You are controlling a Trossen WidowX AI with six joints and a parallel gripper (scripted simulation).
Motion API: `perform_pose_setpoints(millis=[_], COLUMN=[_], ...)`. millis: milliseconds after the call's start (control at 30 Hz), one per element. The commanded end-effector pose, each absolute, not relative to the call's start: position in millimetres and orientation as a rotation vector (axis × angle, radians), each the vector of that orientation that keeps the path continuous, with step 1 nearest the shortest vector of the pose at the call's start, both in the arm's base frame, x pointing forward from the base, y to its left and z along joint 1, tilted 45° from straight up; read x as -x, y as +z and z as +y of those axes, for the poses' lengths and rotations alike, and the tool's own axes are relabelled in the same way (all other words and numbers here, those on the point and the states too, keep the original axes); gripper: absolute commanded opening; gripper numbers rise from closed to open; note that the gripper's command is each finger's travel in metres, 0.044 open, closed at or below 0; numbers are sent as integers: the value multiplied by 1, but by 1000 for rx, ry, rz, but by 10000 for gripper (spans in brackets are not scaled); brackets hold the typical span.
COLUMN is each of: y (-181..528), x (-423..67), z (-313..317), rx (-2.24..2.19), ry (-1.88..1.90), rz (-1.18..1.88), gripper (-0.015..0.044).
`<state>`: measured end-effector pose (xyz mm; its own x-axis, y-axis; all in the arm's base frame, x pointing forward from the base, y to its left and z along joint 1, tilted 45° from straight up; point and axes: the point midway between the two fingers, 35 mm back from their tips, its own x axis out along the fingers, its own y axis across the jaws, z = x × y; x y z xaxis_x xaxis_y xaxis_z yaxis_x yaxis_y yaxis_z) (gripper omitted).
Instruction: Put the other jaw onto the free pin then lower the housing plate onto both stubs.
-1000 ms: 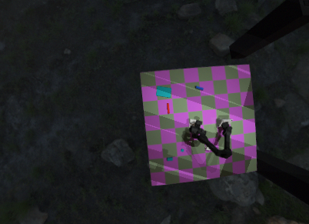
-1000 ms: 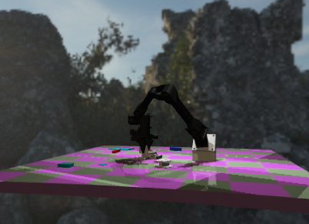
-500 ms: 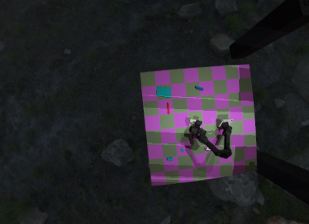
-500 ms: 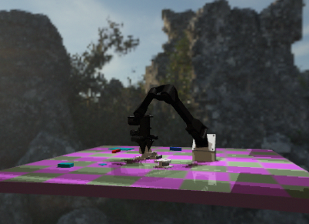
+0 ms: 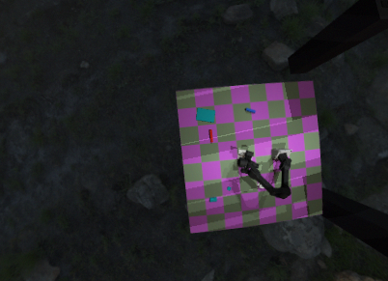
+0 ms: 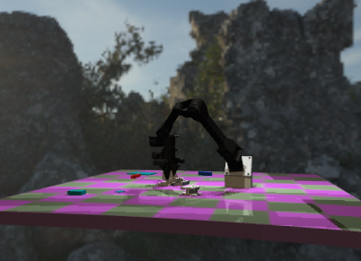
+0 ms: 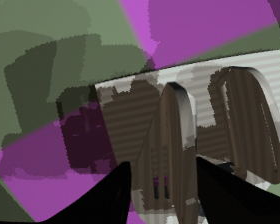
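Observation:
My gripper [image 6: 170, 178] [image 7: 161, 167] is shut on a brown-grey ribbed jaw [image 7: 166, 130], which stands between the fingertips low over the pale ribbed base [image 7: 263, 61] [image 6: 180, 182]. The other jaw [image 7: 248, 115] lies on the right side of the base, beside the held one, with a gap between their upper ends. The pins and the gear teeth are hidden under the jaws and fingers, so I cannot tell whether the held jaw is on its pin or the teeth mesh. A small pale piece [image 6: 192, 190] [image 5: 261, 185], possibly the housing plate, lies apart from the base.
A teal plate [image 5: 206, 115], a red bar [image 5: 210, 136] and a blue bar [image 5: 250, 110] lie away from the arm. Two small teal pieces [image 5: 213, 200] [image 5: 229, 188] lie near the pale piece's side of the table. The arm's pale mount [image 6: 238, 180] stands on the checkered table.

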<state>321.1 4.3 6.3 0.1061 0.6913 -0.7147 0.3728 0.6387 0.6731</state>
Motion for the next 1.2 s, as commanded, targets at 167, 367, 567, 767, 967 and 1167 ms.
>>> perform_pose_setpoints(millis=[167, 367, 567, 767, 967, 1167], y=[4, 4, 2, 2, 0, -1], x=[-322, -322, -322, -322, -323, -323], z=[7, 8, 9, 10, 11, 12], rx=[-939, -939, -939, -940, -941, -942], ry=[294, 294, 294, 294, 293, 291], rz=[1504, 1504, 1504, 1505, 1505, 1506], gripper=[134, 134, 134, 134, 134, 134])
